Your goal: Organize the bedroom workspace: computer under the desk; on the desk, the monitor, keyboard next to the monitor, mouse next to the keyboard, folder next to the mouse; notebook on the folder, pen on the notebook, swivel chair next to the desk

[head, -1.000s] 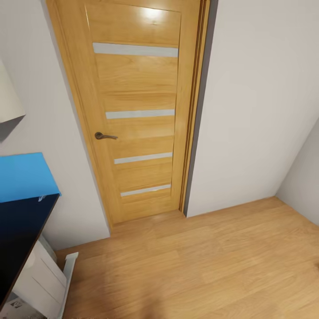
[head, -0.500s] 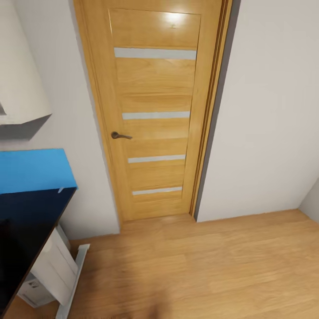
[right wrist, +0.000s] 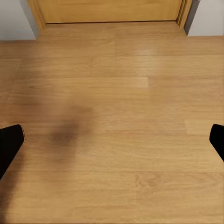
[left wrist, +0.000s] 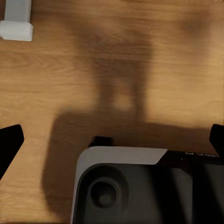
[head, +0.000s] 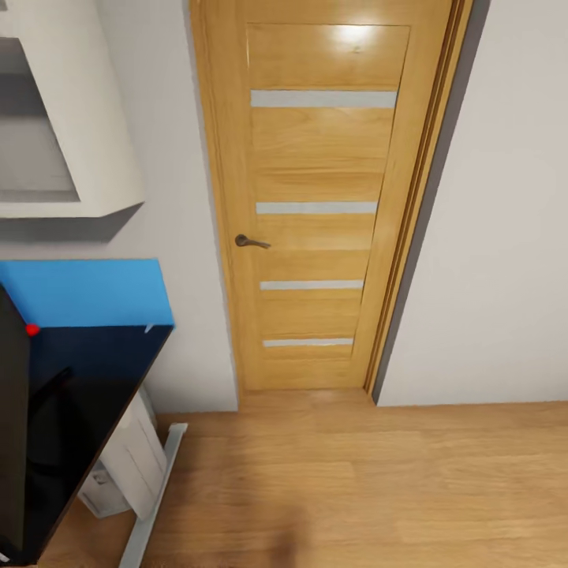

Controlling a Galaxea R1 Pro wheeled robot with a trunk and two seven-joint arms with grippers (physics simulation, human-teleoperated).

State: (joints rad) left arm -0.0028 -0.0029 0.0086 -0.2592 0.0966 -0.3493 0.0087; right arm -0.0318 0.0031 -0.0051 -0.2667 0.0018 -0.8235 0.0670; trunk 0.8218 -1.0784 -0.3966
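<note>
The large black flat monitor (head: 12,442) with its red corner dot stands on the glossy black L-shaped surface (head: 95,379). Both pincers, left (left wrist: 112,140) and right (right wrist: 112,140), hang released over wooden floor (right wrist: 116,93), so carrying work likely remains.

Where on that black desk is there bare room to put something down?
The desk looks bare in its glossy corner, bordered by the blue panel behind, the wall-side edge, and the monitor at the picture's left. The monitor side is crowded. In front of the door, the wooden floor looks bare.
</note>
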